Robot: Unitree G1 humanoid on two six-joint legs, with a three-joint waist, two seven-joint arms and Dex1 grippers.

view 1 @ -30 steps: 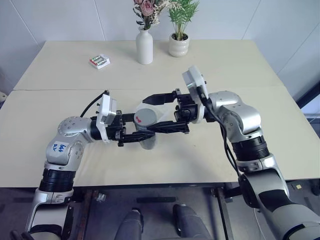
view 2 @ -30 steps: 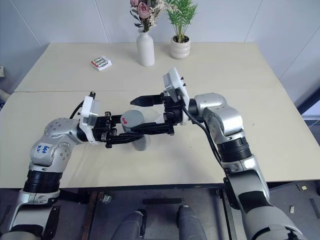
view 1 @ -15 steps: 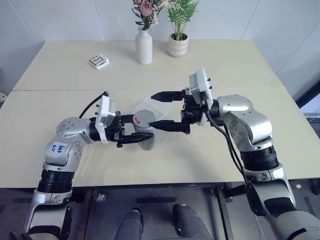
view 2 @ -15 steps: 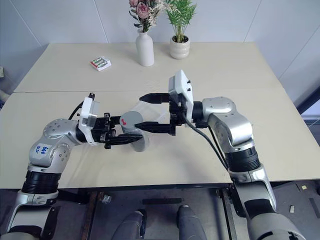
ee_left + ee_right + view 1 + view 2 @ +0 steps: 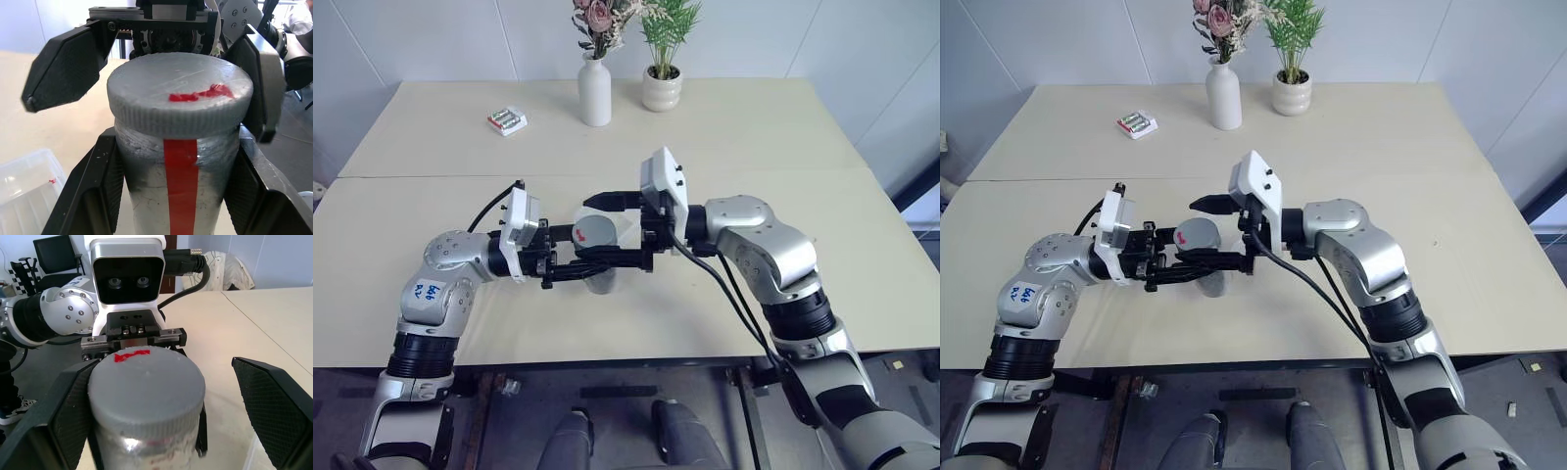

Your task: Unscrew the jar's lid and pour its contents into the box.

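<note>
Between the fingers of the left hand (image 5: 570,268), the jar (image 5: 180,196) is clenched by its body and held above the worktop (image 5: 724,127). Right hand (image 5: 602,230) is released, its spread fingers flanking the lid (image 5: 593,232), one either side. Box (image 5: 27,188) lies on the worktop beyond the jar.
</note>
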